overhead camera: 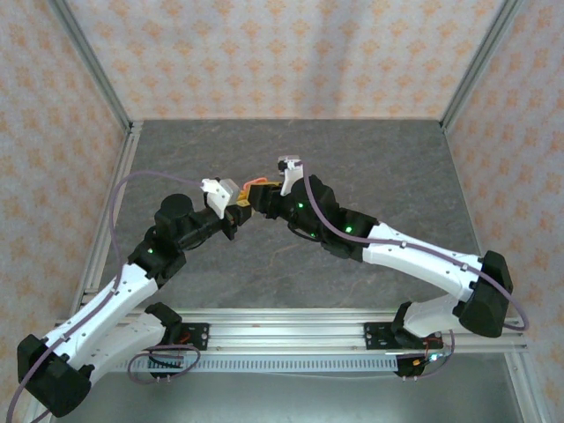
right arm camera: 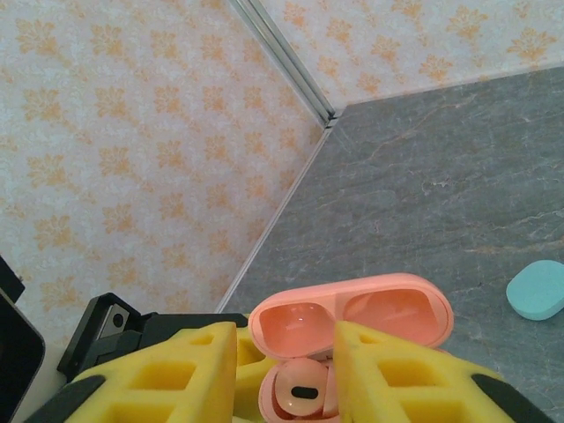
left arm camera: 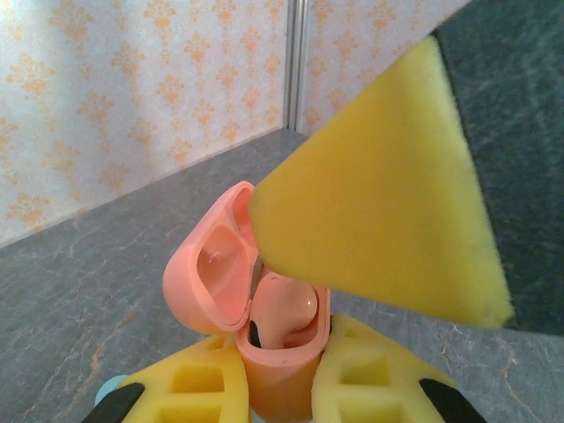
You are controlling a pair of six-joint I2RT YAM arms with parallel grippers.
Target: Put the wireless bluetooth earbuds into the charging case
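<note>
One coral-pink charging case [left arm camera: 280, 366] is held at the middle of the grey table [right arm camera: 441, 176], slightly left of centre, where the two arms meet. The left gripper [left arm camera: 282, 388] is clamped on the lower body of this case, with one yellow finger pressed against each side. The case's lid [right arm camera: 352, 315] is swung fully open and shows two empty moulded hollows.

One coral-pink earbud [right arm camera: 300, 388] can be counted, seated in the case's base with a small dark oval on its face. Whether a second one sits beside it cannot be told, because a finger covers that side.

The right gripper [right arm camera: 284, 339] hangs right over the open case. Its two yellow fingers are partly spread to either side of the seated earbud, and nothing is pinched between them.

One teal-blue oval case [right arm camera: 538, 289] lies closed on the table, well apart from the grippers, and is cut off by the right edge of the right wrist view.
</note>
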